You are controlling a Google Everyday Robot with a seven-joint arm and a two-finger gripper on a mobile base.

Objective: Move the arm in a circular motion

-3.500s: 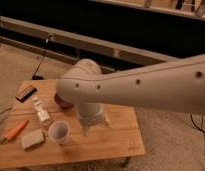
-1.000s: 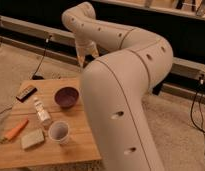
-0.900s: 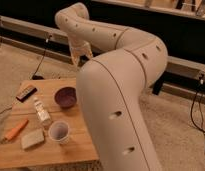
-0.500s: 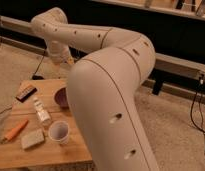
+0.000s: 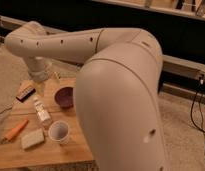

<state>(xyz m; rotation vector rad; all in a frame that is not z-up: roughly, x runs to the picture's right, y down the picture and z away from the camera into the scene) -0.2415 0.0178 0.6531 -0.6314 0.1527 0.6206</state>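
Arm: the arm (image 5: pixel 116 100) is filling most of the view, its thick cream-white near segment rising from the bottom edge to a rounded elbow at upper right, then a thinner segment with small dark screw holes reaching left across the top.
Wrist: the far joint is bending downward at upper left, above the back left corner of the table.
Gripper: the gripper (image 5: pixel 40 76) is hanging below that joint, over the table's far left edge, near the dark block; it is showing only as a pale blurred shape, so I cannot tell how its fingers are set.
Table: the wooden table (image 5: pixel 71 150) is lying under the arm at lower left, its right part hidden behind the near segment.
Bowl: the dark purple bowl (image 5: pixel 64 97) is sitting toward the back of the table, just beside the arm's near segment.
Cup: the white cup (image 5: pixel 58 132) is standing upright in front of the bowl.
Bottle: the small white bottle (image 5: pixel 42 111) is lying between the bowl and the carrot.
Carrot: the orange carrot (image 5: pixel 16 129) is lying at the left edge.
Sponge: the pale sponge (image 5: pixel 32 139) is lying just beside the cup, on its left.
Dark block: the dark block (image 5: pixel 26 92) is resting at the back left corner, possibly a brush or eraser.
Floor: the speckled floor (image 5: pixel 188 130) is showing to the right, with black cables (image 5: pixel 197 107) trailing across it.
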